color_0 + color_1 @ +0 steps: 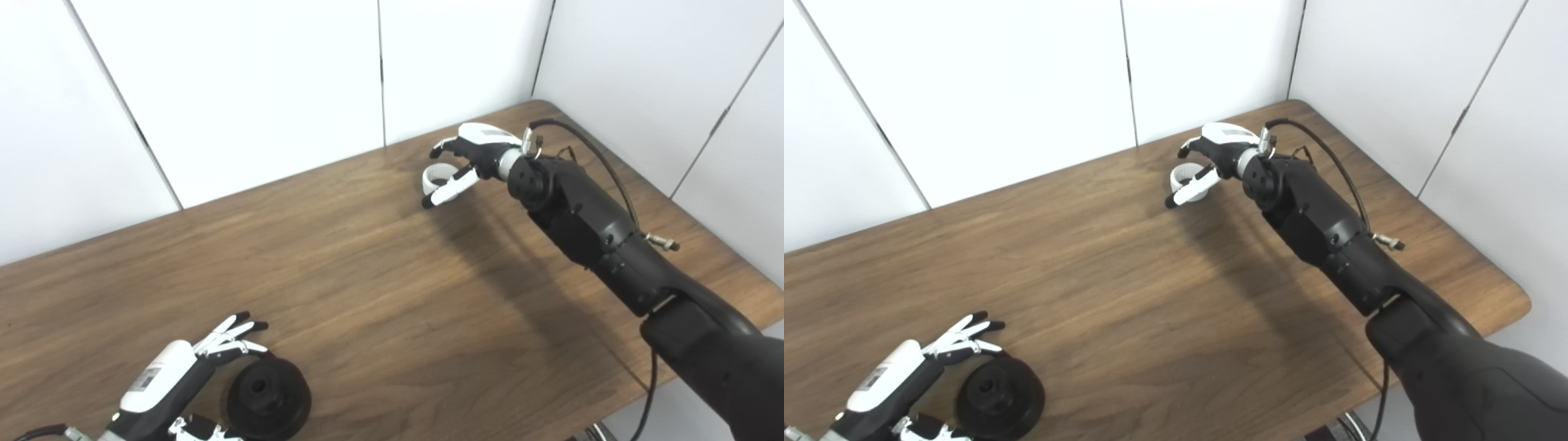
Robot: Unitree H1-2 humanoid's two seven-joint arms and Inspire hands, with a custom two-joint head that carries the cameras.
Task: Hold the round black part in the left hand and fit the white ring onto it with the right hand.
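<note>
The round black part [268,398] lies flat on the wooden table [367,294] at the near left; it also shows in the right eye view [999,398]. My left hand [177,380] is open right beside it, with fingers [236,334] stretched along its far side and the thumb at its near side. The white ring [436,176] lies on the table at the far middle. My right hand [468,159] hovers over it, open, with curled fingers behind the ring and the thumb [447,191] in front. I cannot tell whether it touches the ring.
White wall panels [257,92] stand close behind the table and along its right side. The table's right edge [1513,300] and near edge lie close to my right arm [600,239], which stretches across the right side.
</note>
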